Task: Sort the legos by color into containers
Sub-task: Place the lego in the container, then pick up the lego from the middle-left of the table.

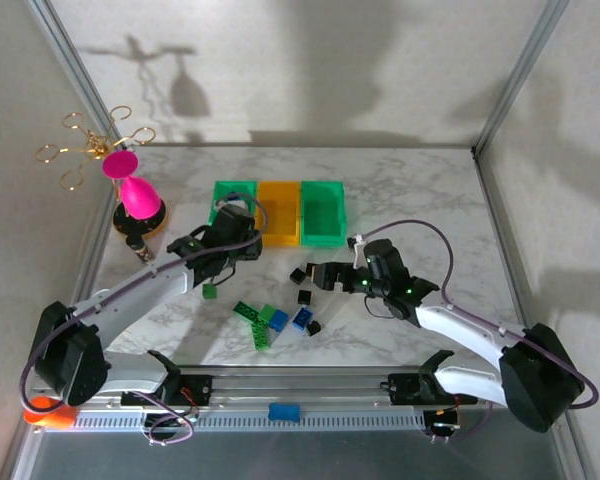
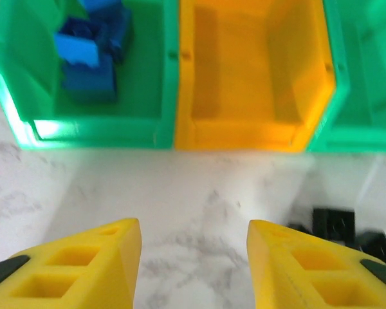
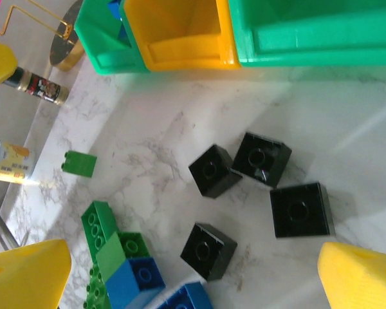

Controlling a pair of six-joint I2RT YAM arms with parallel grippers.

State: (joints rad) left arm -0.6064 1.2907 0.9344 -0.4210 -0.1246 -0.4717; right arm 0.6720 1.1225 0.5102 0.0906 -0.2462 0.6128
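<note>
The containers stand in a row at the back: a green bin (image 1: 234, 203), an orange bin (image 1: 278, 211) and a second green bin (image 1: 323, 212). Several blue legos (image 2: 90, 61) lie in the left green bin (image 2: 26, 96); the orange bin (image 2: 257, 77) looks empty. My left gripper (image 2: 194, 225) is open over bare marble just in front of the bins, nothing between its fingers. My right gripper (image 3: 194, 251) is wide open above several loose black legos (image 3: 213, 170). Green legos (image 3: 100, 222) and blue legos (image 3: 134, 280) lie to their left, and one small green brick (image 1: 209, 291) sits apart.
A pink goblet (image 1: 135, 195) on a gold base and a gold wire stand (image 1: 90, 140) occupy the back left corner. A small bottle (image 3: 38, 87) and a can (image 3: 6, 161) lie left of the bins. Metal frame posts (image 1: 515, 80) rise at the table's corners.
</note>
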